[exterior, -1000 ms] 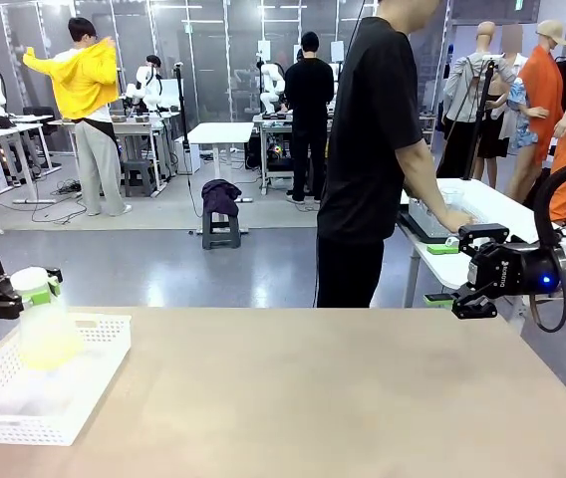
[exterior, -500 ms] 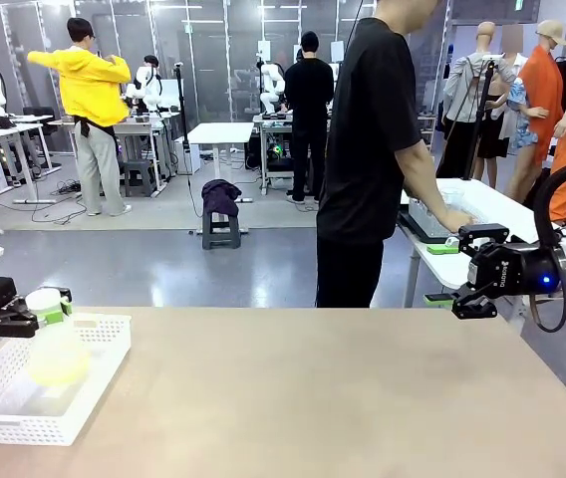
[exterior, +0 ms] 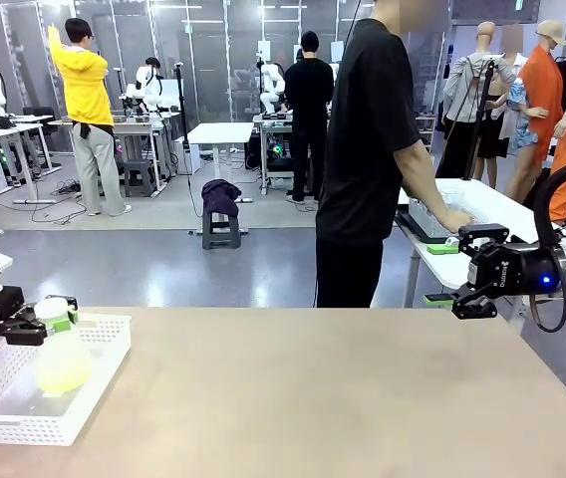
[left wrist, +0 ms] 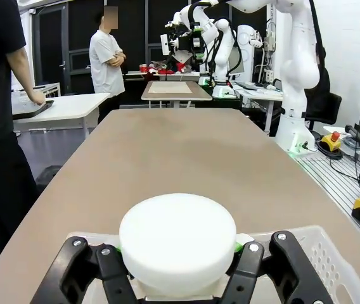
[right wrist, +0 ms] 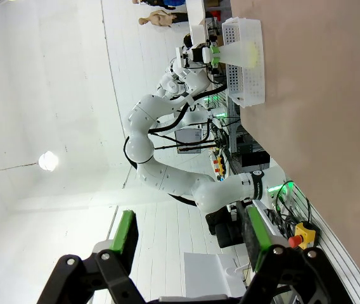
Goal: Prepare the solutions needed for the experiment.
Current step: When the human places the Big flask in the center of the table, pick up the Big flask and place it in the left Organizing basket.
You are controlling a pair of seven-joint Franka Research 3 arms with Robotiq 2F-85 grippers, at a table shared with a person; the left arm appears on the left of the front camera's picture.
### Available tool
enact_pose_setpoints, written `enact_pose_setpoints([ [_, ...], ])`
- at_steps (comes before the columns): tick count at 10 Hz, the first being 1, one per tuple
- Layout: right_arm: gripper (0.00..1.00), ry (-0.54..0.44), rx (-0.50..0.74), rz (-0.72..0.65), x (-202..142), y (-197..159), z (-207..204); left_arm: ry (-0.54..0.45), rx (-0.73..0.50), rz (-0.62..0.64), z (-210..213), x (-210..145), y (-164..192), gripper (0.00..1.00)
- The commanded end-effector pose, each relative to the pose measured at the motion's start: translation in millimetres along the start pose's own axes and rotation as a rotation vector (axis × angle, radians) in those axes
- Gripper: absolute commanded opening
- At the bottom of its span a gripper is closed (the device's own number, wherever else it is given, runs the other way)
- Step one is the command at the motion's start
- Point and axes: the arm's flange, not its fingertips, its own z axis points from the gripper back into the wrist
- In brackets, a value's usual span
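A frosted conical flask [exterior: 60, 360] with a white cap [left wrist: 177, 235] hangs low inside the white basket [exterior: 84, 410] at the table's left edge. The solutions [exterior: 62, 375] show as pale yellow liquid in its belly. My left gripper [exterior: 42, 323] is shut on the flask's neck just under the cap, and its fingers [left wrist: 248, 276] press both sides there. Far off at the table's right edge, my right gripper [exterior: 470, 302] hovers open and empty, its green pads [right wrist: 127, 232] wide apart. The right wrist view shows the flask [right wrist: 239, 50] and basket [right wrist: 248, 76] from across the table.
A person in a black shirt [exterior: 368, 149] stands at the far side, turned to a side table [exterior: 482, 214] with hands on a tray. The tan tabletop [exterior: 323, 398] stretches bare between basket and right gripper.
My left gripper has carried the flask downward and slightly right, sinking it into the basket. The right arm has stayed still.
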Motion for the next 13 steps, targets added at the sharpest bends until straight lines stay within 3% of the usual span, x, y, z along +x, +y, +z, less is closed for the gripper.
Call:
enact_pose_setpoints([
  [1,0.84,0.005,0.003,0.003,-0.4,0.8,-0.7,-0.01,0.018,-0.021,-0.9,2.0,10.6,0.08],
  [2,0.84,0.005,0.003,0.003,-0.4,0.8,-0.7,-0.014,0.016,-0.011,-0.3,1.0,11.5,0.32],
  [4,0.84,0.005,0.003,0.003,-0.4,0.8,-0.7,-0.007,-0.01,-0.01,0.2,-1.1,14.0,0.52],
  [9,0.84,0.005,0.003,0.003,-0.4,0.8,-0.7,0.033,0.057,0.024,22.6,-2.2,-3.3,1.0],
  [13,0.84,0.005,0.003,0.003,-0.4,0.8,-0.7,0.019,0.143,0.035,53.3,5.2,-21.8,1.0],
])
